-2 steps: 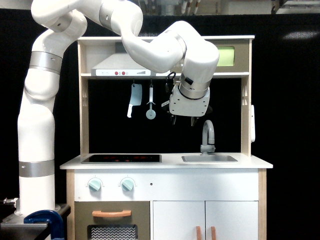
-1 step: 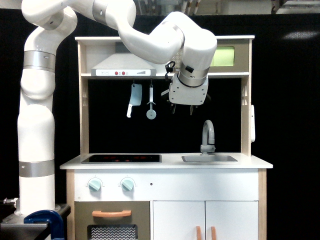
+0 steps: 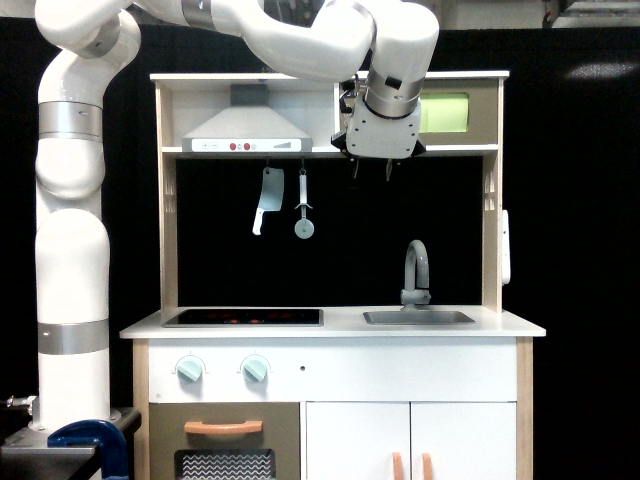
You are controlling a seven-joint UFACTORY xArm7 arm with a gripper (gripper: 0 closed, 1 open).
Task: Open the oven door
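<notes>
Setting: robot test lab | Evidence: black backdrop curtain (image 3: 590,250); wooden toy kitchen (image 3: 330,330) at 6 o'clock; white arm (image 3: 70,250) clamped at 9 o'clock

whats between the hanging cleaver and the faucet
In the exterior view, between the cleaver and the faucet only the hanging pizza cutter intervenes; the rest is bare black backdrop. The gripper hangs above that stretch.

Your arm (image 3: 70,250) rises as a white column at nine o'clock, bends over at eleven and reaches across the top to one o'clock. The wrist turns down there, and your gripper (image 3: 372,168) hangs fingers-down, its short dark fingertips wide open, clasping nothing.
</notes>
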